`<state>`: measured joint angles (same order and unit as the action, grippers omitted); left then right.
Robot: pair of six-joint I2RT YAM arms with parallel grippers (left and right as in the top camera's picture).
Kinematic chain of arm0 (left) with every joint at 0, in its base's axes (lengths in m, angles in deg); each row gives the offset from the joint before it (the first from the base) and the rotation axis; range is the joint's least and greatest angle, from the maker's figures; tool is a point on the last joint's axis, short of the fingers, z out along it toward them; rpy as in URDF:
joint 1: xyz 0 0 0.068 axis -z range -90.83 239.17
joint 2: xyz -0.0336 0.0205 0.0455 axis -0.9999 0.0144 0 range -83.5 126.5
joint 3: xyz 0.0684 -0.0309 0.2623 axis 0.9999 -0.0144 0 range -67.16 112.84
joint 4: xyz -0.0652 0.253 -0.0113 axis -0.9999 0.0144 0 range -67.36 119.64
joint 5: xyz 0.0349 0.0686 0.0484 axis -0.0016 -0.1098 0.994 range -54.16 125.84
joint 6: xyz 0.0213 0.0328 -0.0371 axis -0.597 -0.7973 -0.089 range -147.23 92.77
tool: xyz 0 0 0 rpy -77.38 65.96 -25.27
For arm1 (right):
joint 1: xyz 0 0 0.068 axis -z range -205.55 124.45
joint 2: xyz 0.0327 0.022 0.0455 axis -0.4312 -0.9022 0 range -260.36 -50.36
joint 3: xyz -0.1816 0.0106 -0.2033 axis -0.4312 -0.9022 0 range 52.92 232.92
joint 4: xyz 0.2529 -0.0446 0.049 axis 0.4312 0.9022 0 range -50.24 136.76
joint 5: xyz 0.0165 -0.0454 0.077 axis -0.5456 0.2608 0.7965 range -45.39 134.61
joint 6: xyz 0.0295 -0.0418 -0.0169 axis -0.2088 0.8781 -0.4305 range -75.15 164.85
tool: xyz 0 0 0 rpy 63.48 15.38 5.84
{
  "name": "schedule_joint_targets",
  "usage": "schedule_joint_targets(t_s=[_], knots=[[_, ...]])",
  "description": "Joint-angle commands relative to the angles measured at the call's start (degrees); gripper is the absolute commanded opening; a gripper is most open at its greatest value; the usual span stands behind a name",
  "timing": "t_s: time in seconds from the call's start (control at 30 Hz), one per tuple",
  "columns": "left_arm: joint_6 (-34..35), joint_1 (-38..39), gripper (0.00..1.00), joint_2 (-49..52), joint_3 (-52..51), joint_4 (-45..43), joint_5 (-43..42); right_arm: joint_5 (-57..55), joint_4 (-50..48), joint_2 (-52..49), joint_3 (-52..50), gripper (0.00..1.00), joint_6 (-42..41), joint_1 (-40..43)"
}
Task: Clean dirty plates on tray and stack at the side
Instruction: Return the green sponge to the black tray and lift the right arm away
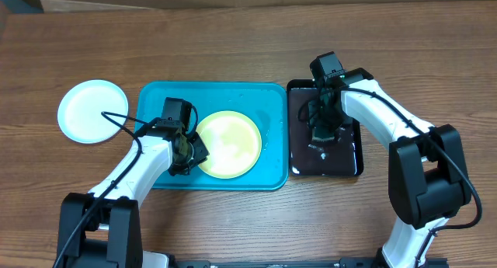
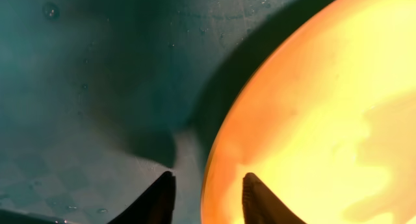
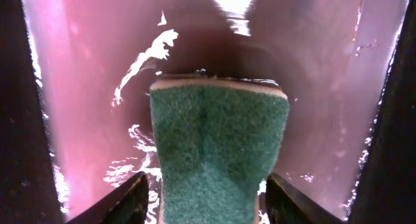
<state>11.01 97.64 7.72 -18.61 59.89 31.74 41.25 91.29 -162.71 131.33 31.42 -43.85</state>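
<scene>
The pale yellow plate [image 1: 231, 144] lies in the teal tray [image 1: 159, 101], right of its middle. My left gripper [image 1: 189, 149] is low at the plate's left rim. In the left wrist view its fingers [image 2: 207, 197] are apart and straddle the rim of the yellow plate [image 2: 325, 120], one over the tray floor [image 2: 97, 87], one over the plate. The white plate [image 1: 93, 111] lies on the table left of the tray. No light blue plate is in view. My right gripper [image 1: 322, 132] is over the black tray [image 1: 349, 163], its open fingers [image 3: 207, 201] on either side of a green sponge [image 3: 218, 146].
The black tray's wet floor [image 3: 97, 68] holds water with glare. It stands right against the teal tray's right side. Bare wooden table [image 1: 233, 35] lies behind both trays and to the far left and right.
</scene>
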Motion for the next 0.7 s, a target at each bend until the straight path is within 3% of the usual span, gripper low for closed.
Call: schedule_joint_targets(t_s=[0.0,0.1,0.17,0.37,0.43,0.67], knots=[[-0.8,-0.2,0.42,0.4,1.1,0.0,0.0,2.2,1.7,0.6,3.4,0.62,-0.3,0.2],[-0.8,-0.2,0.45,0.4,1.1,-0.1,0.0,2.4,6.8,0.8,10.0,0.81,-0.3,1.3],[-0.8,-0.2,0.45,0.4,1.1,-0.1,0.0,2.4,9.2,0.8,14.4,0.87,-0.3,3.0],[-0.8,-0.2,0.32,0.5,1.1,-0.1,0.0,3.2,9.7,0.8,18.4,0.91,-4.4,11.5],[-0.7,-0.2,0.32,1.2,1.1,-0.4,0.0,4.2,10.1,0.8,18.3,1.00,-4.6,14.4],[-1.0,-0.4,0.31,3.8,2.4,-0.3,-1.2,5.0,11.8,0.8,18.3,1.00,-4.6,19.7]])
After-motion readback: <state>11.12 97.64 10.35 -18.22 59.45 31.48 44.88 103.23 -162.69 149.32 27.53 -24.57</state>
